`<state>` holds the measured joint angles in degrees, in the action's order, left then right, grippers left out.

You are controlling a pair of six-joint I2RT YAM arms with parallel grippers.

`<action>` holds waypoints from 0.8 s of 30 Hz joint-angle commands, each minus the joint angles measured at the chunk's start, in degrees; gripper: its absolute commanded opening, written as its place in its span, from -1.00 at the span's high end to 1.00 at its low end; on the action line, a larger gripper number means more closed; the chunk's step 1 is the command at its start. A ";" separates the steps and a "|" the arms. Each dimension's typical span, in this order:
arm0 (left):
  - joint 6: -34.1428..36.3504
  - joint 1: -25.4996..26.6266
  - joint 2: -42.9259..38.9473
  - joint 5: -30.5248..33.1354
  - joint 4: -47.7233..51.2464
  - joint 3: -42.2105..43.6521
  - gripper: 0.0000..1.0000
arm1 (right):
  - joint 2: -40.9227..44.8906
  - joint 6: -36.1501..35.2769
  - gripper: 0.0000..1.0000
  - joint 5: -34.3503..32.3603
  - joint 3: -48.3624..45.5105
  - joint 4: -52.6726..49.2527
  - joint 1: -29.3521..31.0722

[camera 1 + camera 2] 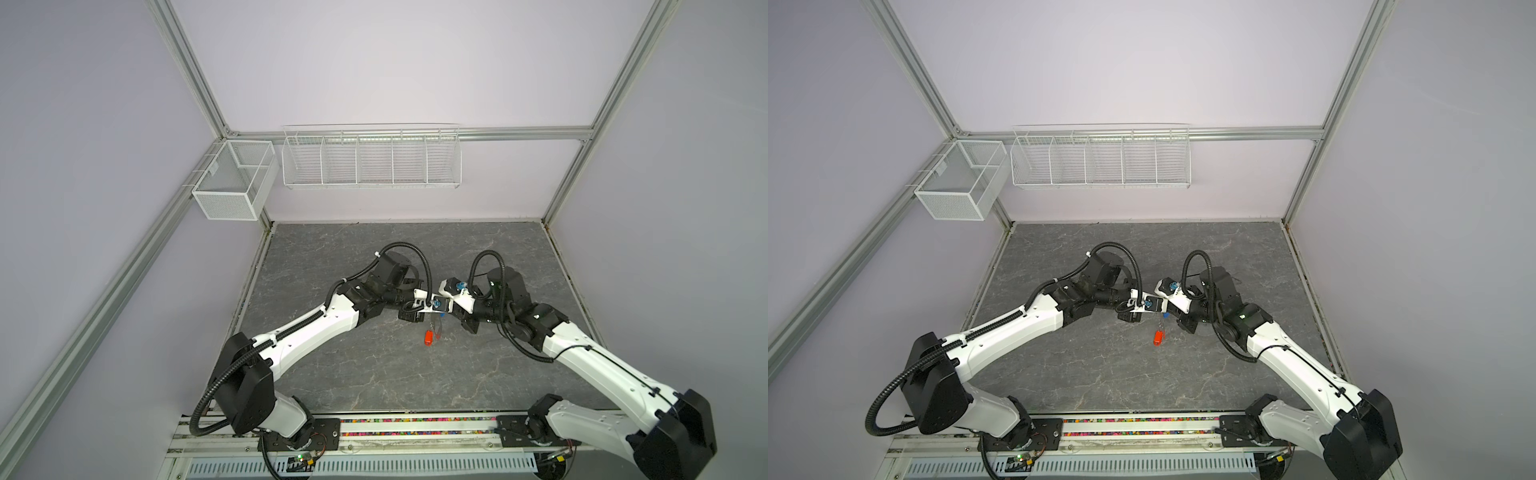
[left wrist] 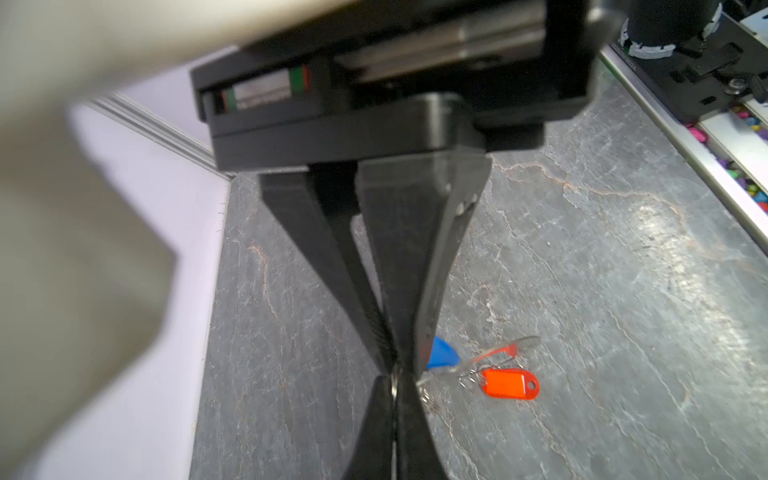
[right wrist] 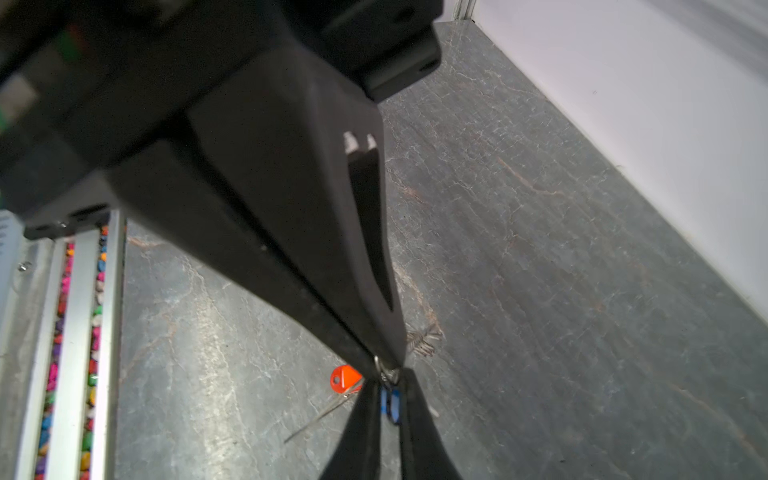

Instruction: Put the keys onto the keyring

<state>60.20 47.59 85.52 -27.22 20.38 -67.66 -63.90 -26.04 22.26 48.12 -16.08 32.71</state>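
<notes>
Top views: high, side by side, looking down on the whole tabletop (image 1: 374,374). Wrist views: close, sighting down left hand (image 2: 397,370) and right hand (image 3: 388,370); both catch the red-tagged key (image 2: 510,384) (image 3: 345,379).

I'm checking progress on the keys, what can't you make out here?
Keyring: only a sliver of ring shows at the fingertips, wrist views; hands cover it in top views.
Whether left hand or right hand grips it: fingers hide that.
Blue tag: key behind a finger, left wrist view.
Red tag: hanging or resting, too small, top views.
</notes>
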 commanded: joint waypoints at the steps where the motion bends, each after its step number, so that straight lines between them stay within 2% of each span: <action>1: -2.04 -0.55 1.35 -0.17 2.70 -1.86 1.00 | 2.46 -2.07 0.43 0.91 -0.40 1.69 0.07; 3: -3.98 -1.41 1.00 -2.27 1.72 -1.42 1.00 | 3.90 -2.16 0.37 0.34 -1.72 2.32 -0.27; 9: -13.59 -5.13 -2.12 -12.68 -11.84 4.06 1.00 | 6.15 -1.30 0.30 -0.11 -4.24 3.21 -0.54; 12: -18.68 -6.01 -2.39 -15.83 -18.18 6.06 1.00 | 6.42 0.39 0.27 -0.33 -5.23 4.96 -0.54; 19: -24.69 -6.55 -3.21 -18.47 -26.12 9.11 1.00 | 6.01 2.82 0.25 -1.26 -5.66 7.73 -0.33; 24: -26.49 -6.55 -3.64 -19.17 -29.02 10.30 1.00 | 4.81 4.22 0.25 -3.48 -5.08 9.87 0.33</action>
<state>36.47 41.30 83.35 -43.97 -3.81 -58.04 -58.37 -23.59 20.36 43.29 -8.93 32.51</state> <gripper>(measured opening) 0.047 0.377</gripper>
